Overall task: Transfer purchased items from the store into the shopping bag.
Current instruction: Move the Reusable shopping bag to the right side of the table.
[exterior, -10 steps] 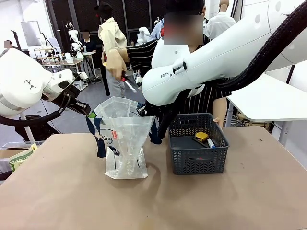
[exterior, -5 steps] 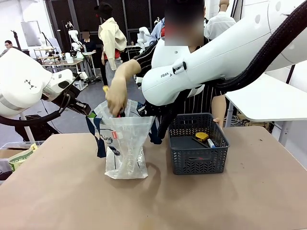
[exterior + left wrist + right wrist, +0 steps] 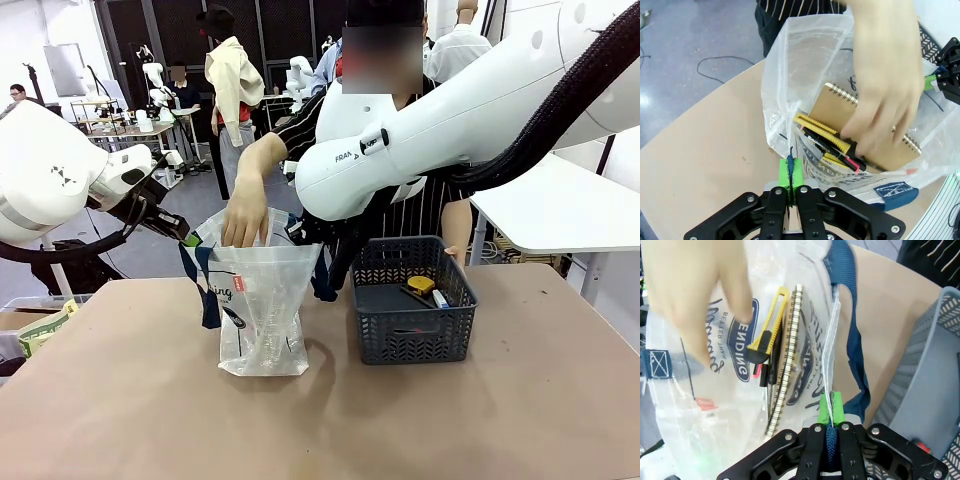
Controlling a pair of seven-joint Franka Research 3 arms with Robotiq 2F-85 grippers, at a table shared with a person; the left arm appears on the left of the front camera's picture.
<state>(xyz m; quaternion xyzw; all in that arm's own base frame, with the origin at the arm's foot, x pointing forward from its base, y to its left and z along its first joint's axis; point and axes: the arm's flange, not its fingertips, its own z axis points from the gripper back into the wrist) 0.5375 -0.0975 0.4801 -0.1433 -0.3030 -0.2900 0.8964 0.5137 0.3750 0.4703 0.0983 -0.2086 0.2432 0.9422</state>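
A translucent shopping bag (image 3: 262, 300) stands on the brown worktop (image 3: 150, 420), just left of a dark grey basket (image 3: 412, 335). The left gripper (image 3: 791, 175) and the right gripper (image 3: 830, 410) each have their fingers pinched narrow on opposite edges of the bag's rim, and its mouth is open. A person's hand (image 3: 243, 222) reaches into the mouth, above a spiral notebook (image 3: 835, 111) and a yellow cutter (image 3: 820, 133) inside. A yellow item (image 3: 421, 285) lies in the basket.

On the table (image 3: 330, 430), the shopping bag (image 3: 262, 300) stands left of the store (image 3: 412, 330), near it. A person's hand (image 3: 243, 218) dips into the bag's mouth from behind. Purchased items (image 3: 421, 286) lie in the store's far right part.
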